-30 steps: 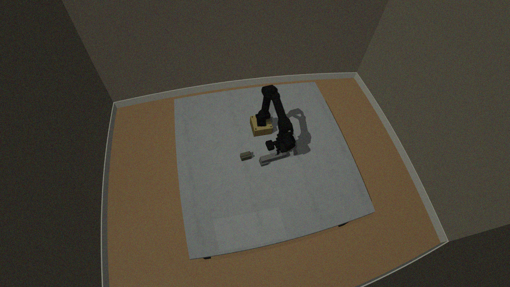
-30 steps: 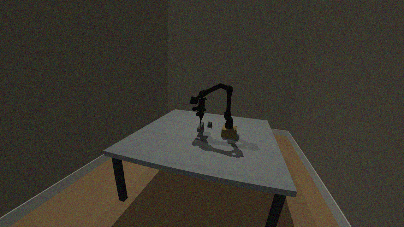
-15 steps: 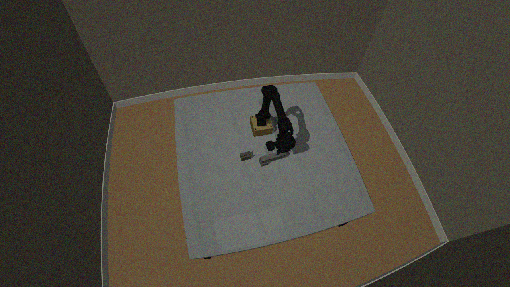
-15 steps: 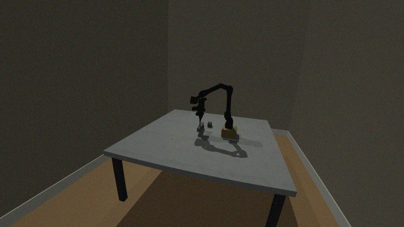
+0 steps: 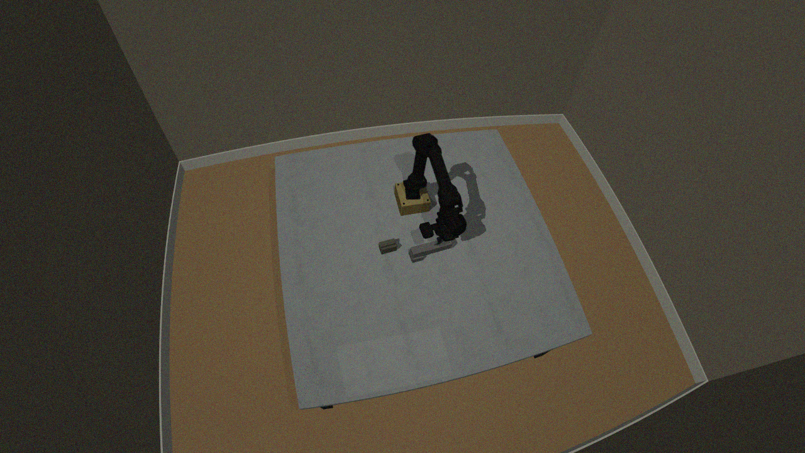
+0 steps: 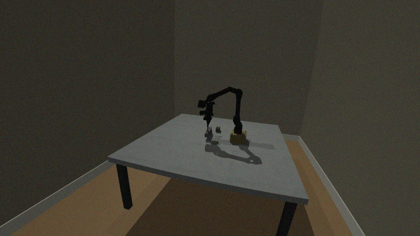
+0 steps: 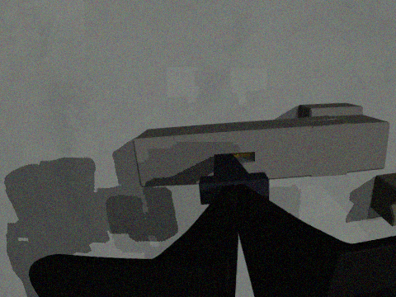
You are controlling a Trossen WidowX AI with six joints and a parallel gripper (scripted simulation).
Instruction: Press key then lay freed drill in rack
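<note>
Top view: the grey block [image 5: 430,250] [image 6: 207,134] [image 7: 322,145] is shown lying lengthwise beneath the gripper [image 5: 439,241] [image 6: 208,129] [image 7: 226,162]; a small grooved block [image 5: 388,246] [image 6: 218,129] [image 7: 385,199], taken to be the rack, is seen apart from one end of it. Exterior view: the gripper is pointed downward, its tips at the top of the grey block; whether contact is made cannot be told. Wrist view: the fingers are clenched together on nothing, over a slot in the grey block where a yellow piece [image 7: 247,154], probably the key, is partly seen. A side piece [image 7: 335,111] is visible along the far side of the grey block, near its right end. The drill cannot be identified with certainty; it is presumed to be lodged in the grey block. It is judged light, rigid and perhaps slippery if smooth and round. Once released, it should be gripped squarely by whatever length is exposed beyond the grey block, and be drawn straight, since binding may be caused by tilting.
</note>
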